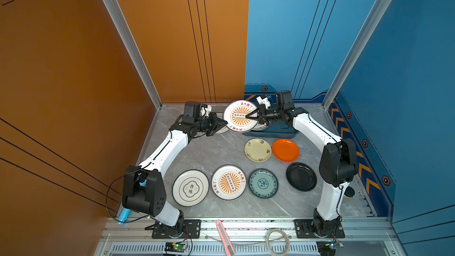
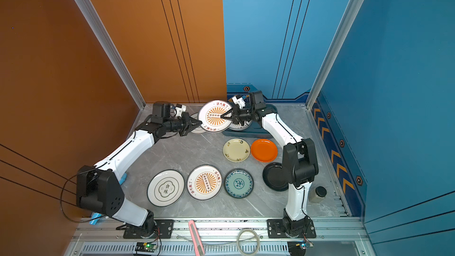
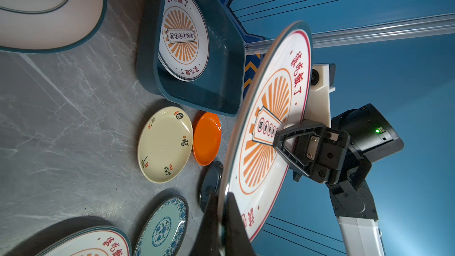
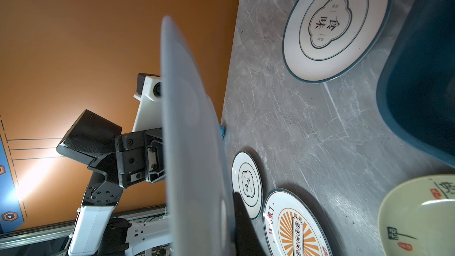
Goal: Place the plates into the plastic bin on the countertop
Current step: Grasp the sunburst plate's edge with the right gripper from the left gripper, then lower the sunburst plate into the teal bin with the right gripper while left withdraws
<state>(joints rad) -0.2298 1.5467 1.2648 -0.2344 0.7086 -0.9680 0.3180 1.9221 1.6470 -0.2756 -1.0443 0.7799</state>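
Handover in mid-air. Sunburst plate is held tilted above the countertop, just left of the plastic bin. Left gripper pinches one rim; right gripper is clamped on the opposite rim. Next, likely: left lets go, right lowers it onto the binned plate.

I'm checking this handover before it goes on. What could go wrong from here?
Both the left gripper and the right gripper pinch the raised sunburst plate at opposite edges; pulling apart could twist or drop it. The plastic bin already holds another plate, so lowering this one tilted may clip the rim or clatter.
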